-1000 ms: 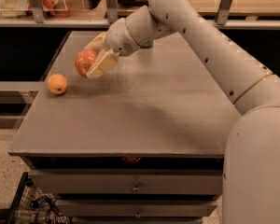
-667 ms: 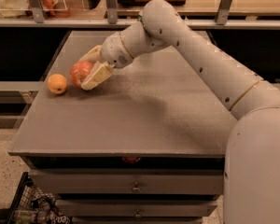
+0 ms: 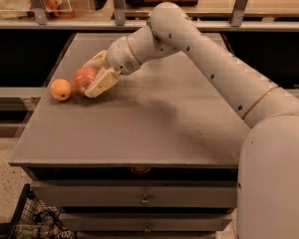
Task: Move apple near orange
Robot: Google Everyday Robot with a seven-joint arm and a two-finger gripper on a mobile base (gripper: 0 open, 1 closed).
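Two fruits are over on the left part of the grey table [image 3: 139, 128]. The gripper [image 3: 91, 78] is down low there, its pale fingers [image 3: 102, 81] opening around the apple [image 3: 82, 77] between them. The orange [image 3: 61, 89] lies just past the fingertips, close beside the apple. A second ago the gripper carried the apple higher and farther from the orange; the orange hasn't budged.

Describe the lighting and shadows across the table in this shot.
Camera view: warm, dim, even light; the arm casts a soft, diffuse shadow on the table, right of the end effector, which is letting go of the apple at the left near the orange. Camera view: the recess behind the table is nearly black; small glints on the apple.
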